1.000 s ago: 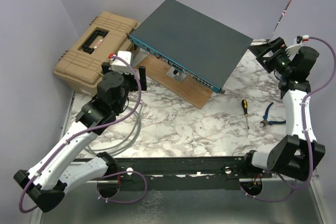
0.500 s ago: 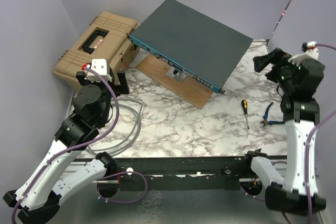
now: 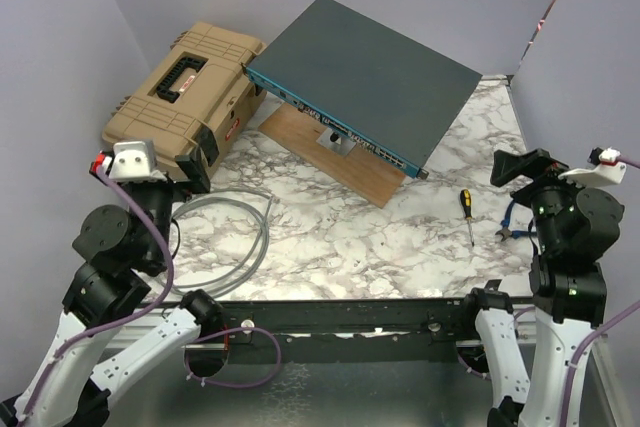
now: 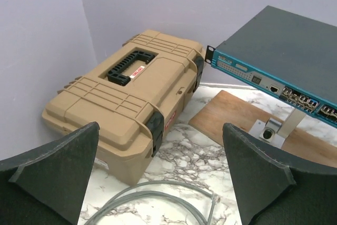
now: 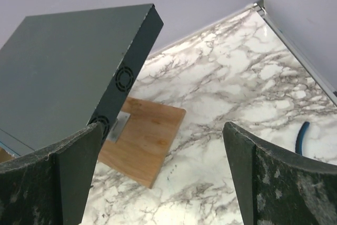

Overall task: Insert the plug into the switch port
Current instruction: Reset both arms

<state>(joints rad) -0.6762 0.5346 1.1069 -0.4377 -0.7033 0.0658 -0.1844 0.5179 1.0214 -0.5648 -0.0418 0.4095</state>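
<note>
The switch (image 3: 370, 72) is a flat dark grey-teal box propped at a tilt on a wooden board (image 3: 300, 142), its blue port face (image 3: 340, 132) toward the front left. It also shows in the left wrist view (image 4: 274, 51) and the right wrist view (image 5: 68, 72). A grey cable (image 3: 245, 242) lies coiled on the marble at the front left, and its clear plug (image 4: 215, 199) rests loose on the table. My left gripper (image 3: 190, 169) is open and empty above the cable, beside the toolbox. My right gripper (image 3: 520, 167) is open and empty at the right, away from the switch.
A tan plastic toolbox (image 3: 185, 82) stands at the back left, close to the switch's corner. A screwdriver (image 3: 466, 215) and blue-handled pliers (image 3: 515, 222) lie at the front right. Purple walls close in the back and both sides.
Both arms have drawn back toward the near edge. The left gripper moved left and back from in front of the switch's port face; the right moved from the back right corner.
</note>
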